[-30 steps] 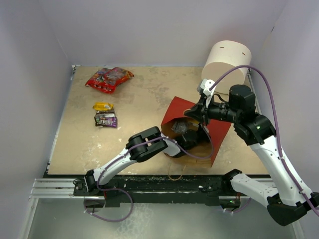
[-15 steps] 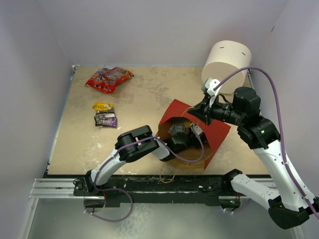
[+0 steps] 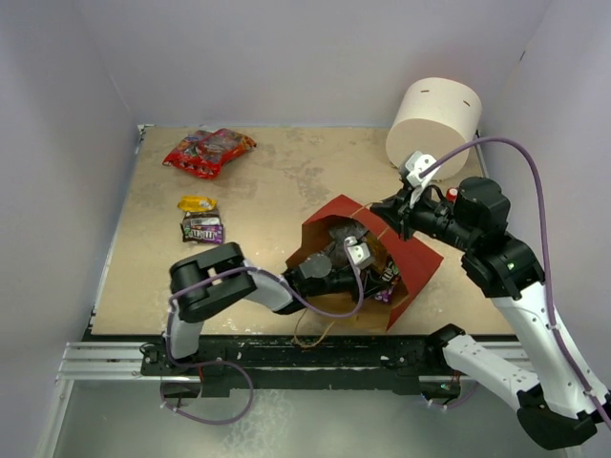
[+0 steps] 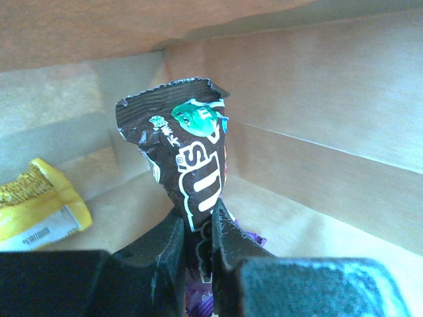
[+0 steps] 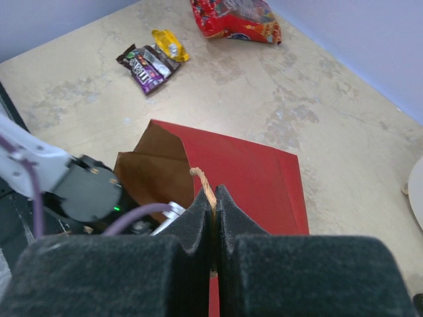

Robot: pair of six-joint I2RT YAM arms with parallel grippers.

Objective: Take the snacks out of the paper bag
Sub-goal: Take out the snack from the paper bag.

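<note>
A red-brown paper bag (image 3: 415, 250) lies on its side on the near right part of a tan table (image 3: 267, 191), its mouth gaping toward the left arm. The left arm reaches in through the mouth. Seen from the left wrist, inside the tan interior, the left gripper (image 4: 198, 228) has its fingers pinched on the lower end of a dark brown candy packet (image 4: 192, 158), which stands up from the jaws. A yellow packet (image 4: 39, 208) lies on the bag's floor to the left, apart from the fingers. The right gripper (image 5: 213, 205) is above the bag's upper edge, its fingers pressed tight together on a thin string handle (image 5: 203, 185). Four snacks lie on the table well left of the bag: a red cartoon-printed bag (image 3: 208, 151) at the far left, and nearer, a yellow wrapper (image 3: 197, 203) touching a pair of dark packets. A white cylinder (image 3: 437, 119) stands at the far right corner.
</note>
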